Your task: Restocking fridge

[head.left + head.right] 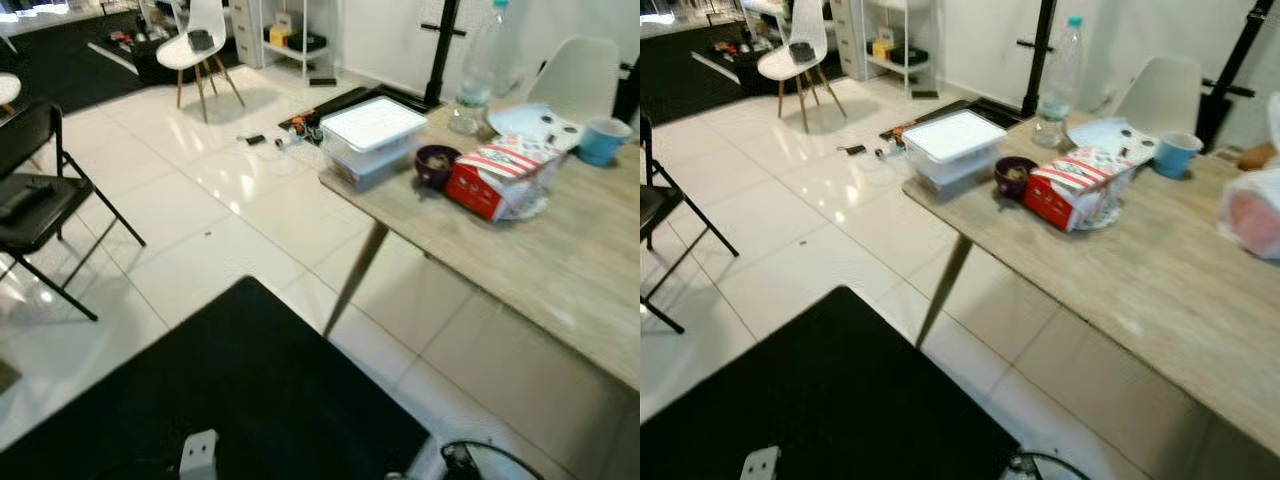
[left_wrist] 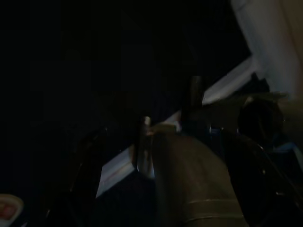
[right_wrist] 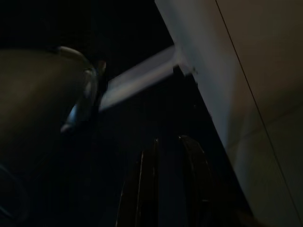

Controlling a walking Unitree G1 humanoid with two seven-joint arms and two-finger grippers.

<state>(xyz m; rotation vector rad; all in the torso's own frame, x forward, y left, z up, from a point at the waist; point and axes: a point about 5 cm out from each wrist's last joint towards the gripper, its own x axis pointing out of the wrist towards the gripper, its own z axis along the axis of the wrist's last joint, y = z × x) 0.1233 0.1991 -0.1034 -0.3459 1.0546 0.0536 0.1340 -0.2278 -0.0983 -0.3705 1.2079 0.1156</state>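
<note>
Your restocking goods sit grouped at the near end of the pale wood-grain table (image 1: 1160, 290), probably so they can be carried off one at a time. The clear plastic storage box with the white lid (image 1: 952, 145) is at the corner, closest to the edge. Just beside it stands the small dark purple bowl (image 1: 1015, 175), then the red-and-white printed food box (image 1: 1080, 185), sitting over a clear plate. Behind them are the tall clear plastic water bottle (image 1: 1060, 65) standing upright, and a light blue cup (image 1: 1177, 153). At the far right edge lies a translucent bag with something pink inside (image 1: 1252, 215).

All of this is well ahead of both arms and above them. Your right gripper (image 3: 165, 184) hangs low in the dark beside the robot's body, over the black mat (image 1: 840, 400) and the white tiled floor (image 1: 790, 230); its two black fingers stand close together with a narrow gap, holding nothing. Your left gripper (image 2: 170, 127) hangs in shadow, and I cannot tell how it is set.

No fridge is visible. You look to be at the approach stage: step closer to the table before raising an arm.
</note>
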